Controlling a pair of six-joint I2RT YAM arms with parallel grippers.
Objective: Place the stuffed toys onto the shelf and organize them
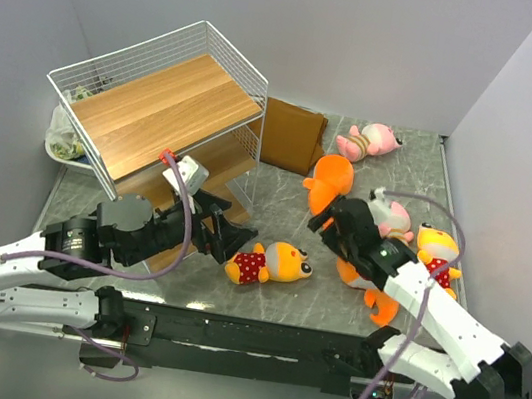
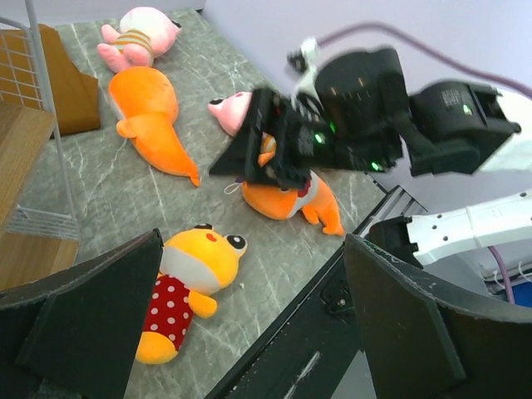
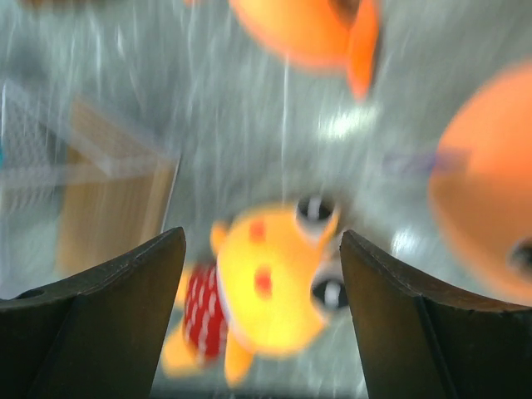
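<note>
Shelf [image 1: 165, 103] is the biggest thing on screen, parked in the back left corner of the table [image 1: 260, 300] with its top board and a lower one showing. My left gripper [image 1: 236, 238] sits high just off the shelf's front right leg, fingers spread wide with nothing in them. My right gripper [image 1: 321, 220] hangs over the middle of the table, jaws also apart and empty as far as the blurry wrist view shows. One orange shark [image 1: 332, 182] lies mid-table just behind that gripper, and the second shark [image 1: 382, 309] is mostly hidden under my right arm near the front edge. The brown bag [image 1: 291, 135] leans at the back edge beside the shelf. A red-dotted toy [image 1: 269, 262] lies near the front edge between the two grippers, and the second red-dotted toy [image 1: 437, 252] is by the right edge. A pink toy [image 1: 371, 140] is near the back right corner, and the second pink toy [image 1: 392, 216] is tucked against my right arm.
</note>
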